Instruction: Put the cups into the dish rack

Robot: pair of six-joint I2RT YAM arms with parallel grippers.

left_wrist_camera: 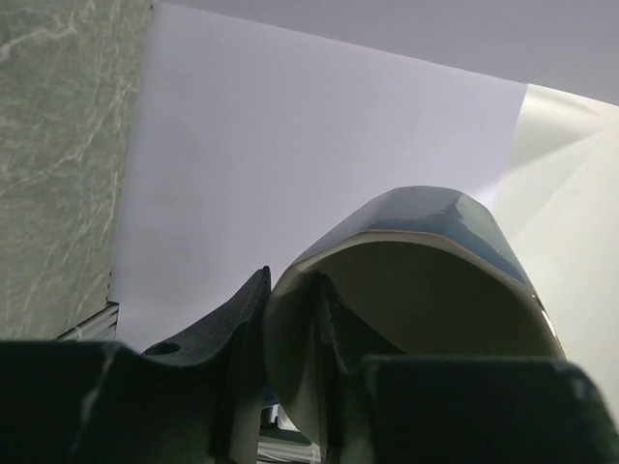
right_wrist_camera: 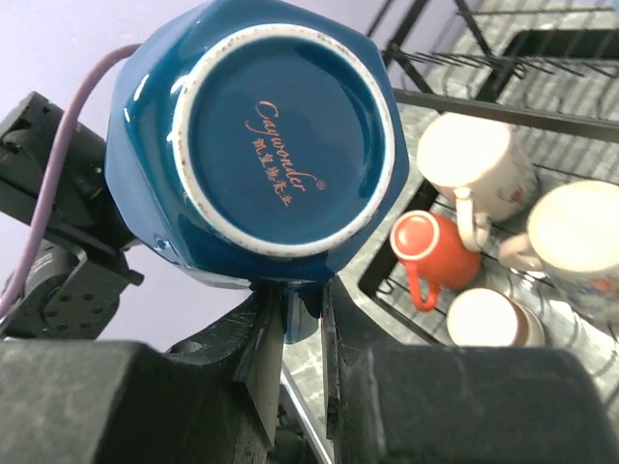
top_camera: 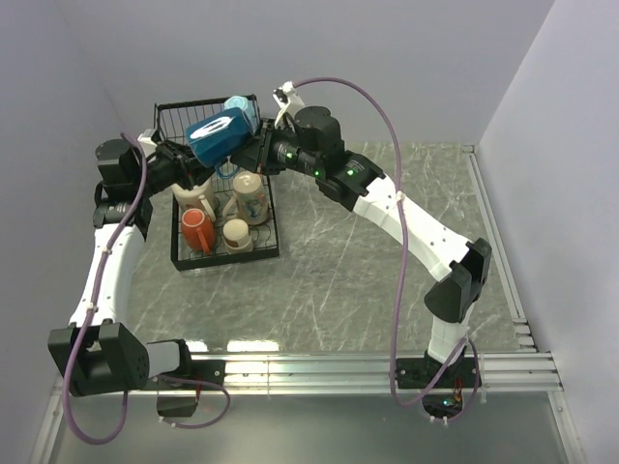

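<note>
**Dark blue mug held by the right gripper as the left lets go above the rack**

The dark blue mug (top_camera: 221, 135) hangs in the air over the dish rack (top_camera: 224, 262), base towards the right wrist camera. The left gripper (left_wrist_camera: 290, 290) is opening around its rim wall. The right gripper (right_wrist_camera: 295, 309) is closed on a blue part at its lower side. A light blue mug (top_camera: 237, 103) sits in the upper basket. On the lower tier stand an orange-red mug (top_camera: 196, 230), a cream mug (top_camera: 250, 196), a second cream mug (right_wrist_camera: 474, 159) and a small pale cup (top_camera: 237, 235).
</note>
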